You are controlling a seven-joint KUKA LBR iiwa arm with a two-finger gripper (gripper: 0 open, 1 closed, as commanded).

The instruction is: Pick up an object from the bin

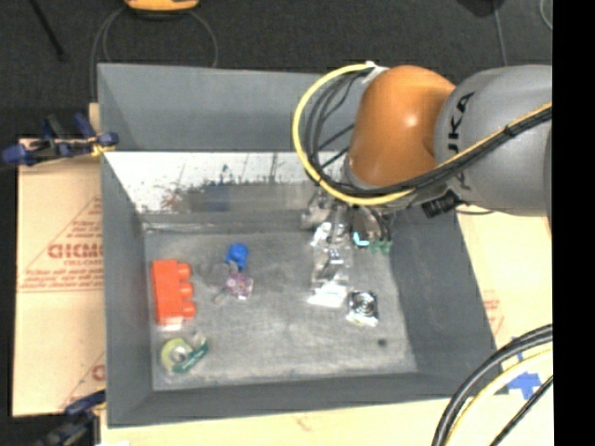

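Note:
My gripper [329, 263] hangs below the orange wrist cover, low over the right middle of the bin floor. Right beside it, to the lower right, lies a small shiny black and silver object [363, 308]. A small pale silvery piece [326, 296] shows directly under the gripper's tip; I cannot tell whether it is a loose thing or part of the gripper. A clear purple-tinted piece [238, 286] and a small blue cap [238, 254] lie to the left, apart from the gripper.
An orange-red toy block [173, 293] lies at the left side of the bin. A round yellow-green object [181, 353] sits in the front left corner. The arm and its cables cover the back right of the bin.

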